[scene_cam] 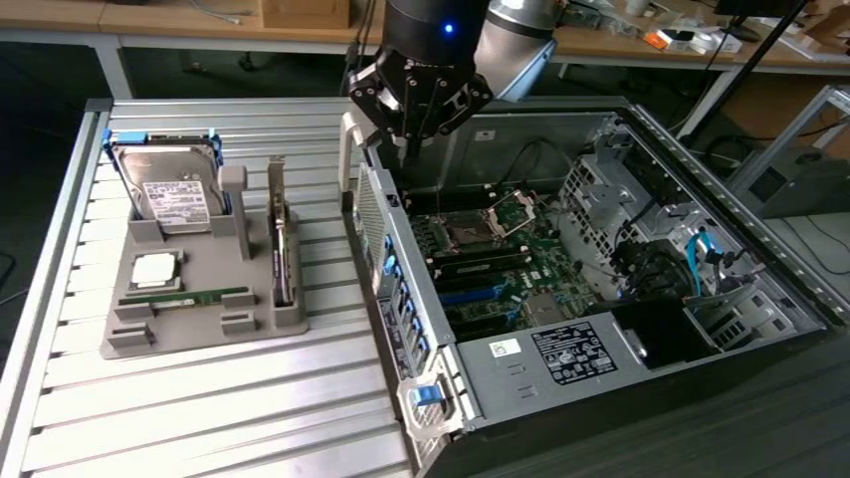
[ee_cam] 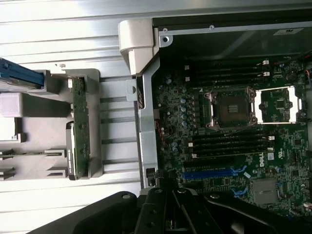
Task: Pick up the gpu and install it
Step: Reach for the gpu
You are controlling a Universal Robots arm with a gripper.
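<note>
The gpu point(scene_cam: 279, 244) stands on its long edge in a slot of the grey holder tray point(scene_cam: 199, 324) on the exterior view's left; its thin green board edge point(ee_cam: 80, 127) also appears in the wrist view. My gripper point(scene_cam: 409, 147) hangs above the rear corner of the open computer case point(scene_cam: 439, 398), over the case wall nearest the tray. Its dark fingers point(ee_cam: 155, 204) are drawn together and hold nothing. The gpu sits apart from the gripper, with the case wall between them.
The tray also carries a silver hard drive point(scene_cam: 166, 194), a square processor point(scene_cam: 155, 267) and a narrow memory stick point(scene_cam: 186, 297). Inside the case lie the motherboard point(scene_cam: 492, 259) with blue slots point(ee_cam: 209, 173), a drive cage point(scene_cam: 598, 199) and a power supply point(scene_cam: 571, 354).
</note>
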